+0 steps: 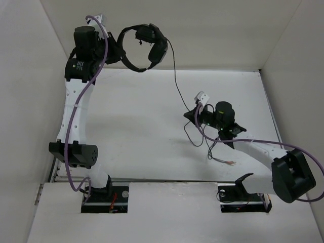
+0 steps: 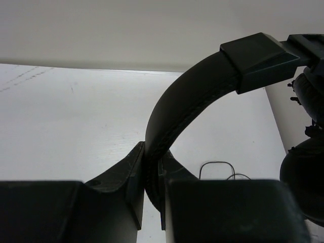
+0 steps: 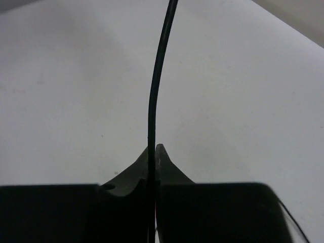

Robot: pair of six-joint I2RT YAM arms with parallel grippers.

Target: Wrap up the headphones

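So over around 10 o'clock the left gripper (image 2: 151,158) was clamped tight on the headband of the headphones (image 1: 157,50), holding them up above the table (image 1: 126,116) by the back wall, roughly 11 o'clock. The cord (image 1: 175,81) dropped from an earcup toward 5 o'clock into the right gripper (image 3: 153,152), which was pinched on it just right of center. The rest lay in loose loops on the table, with the bare tips (image 1: 230,162) out near 4 o'clock.

Taut cord (image 1: 175,81) spans the table (image 1: 131,116); left of it seems open
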